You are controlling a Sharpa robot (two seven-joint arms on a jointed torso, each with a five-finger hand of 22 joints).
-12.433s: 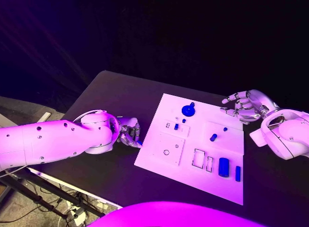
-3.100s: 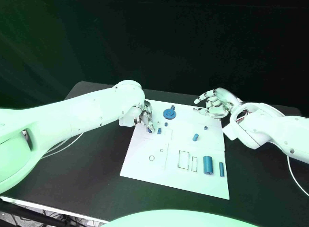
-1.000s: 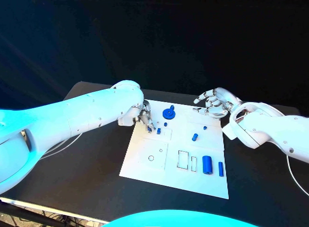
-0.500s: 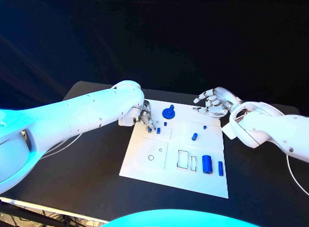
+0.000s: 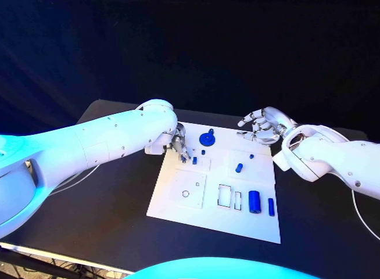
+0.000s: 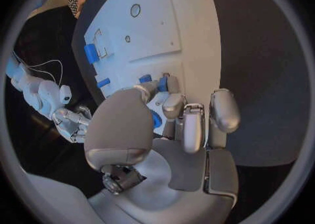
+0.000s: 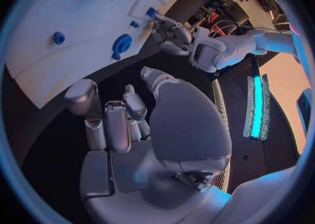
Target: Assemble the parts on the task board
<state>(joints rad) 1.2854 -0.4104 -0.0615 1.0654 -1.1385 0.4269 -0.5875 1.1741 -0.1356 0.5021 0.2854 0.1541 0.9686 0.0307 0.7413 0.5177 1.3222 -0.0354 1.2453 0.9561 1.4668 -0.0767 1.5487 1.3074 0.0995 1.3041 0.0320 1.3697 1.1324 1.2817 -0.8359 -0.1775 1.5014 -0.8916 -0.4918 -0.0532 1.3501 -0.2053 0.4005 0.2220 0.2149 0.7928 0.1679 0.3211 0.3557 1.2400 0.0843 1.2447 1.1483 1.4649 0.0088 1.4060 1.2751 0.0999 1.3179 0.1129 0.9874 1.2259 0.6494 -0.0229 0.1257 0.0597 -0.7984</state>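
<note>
Head view: unlettered task board (image 5: 183, 206)

A matt white task board (image 5: 208, 200) is seen on a matt black tabletop (image 5: 114, 203); smooth blue plastic parts (image 5: 254, 201) and glossy metallic fingers (image 6: 191, 129) are shown.

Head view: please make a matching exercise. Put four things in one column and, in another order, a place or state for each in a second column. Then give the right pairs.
Things:
1. left hand
2. right hand
3. round blue part
4. large blue cylinder

Places or states:
A. lies near the task board's near right corner, beside a thinner blue piece
B. fingers down at the board's far left edge, at a small blue part
C. beyond the board's far right corner, fingers apart, holding nothing
D. on the board's far part, between the two hands

Pairs: 1-B, 2-C, 3-D, 4-A
</note>
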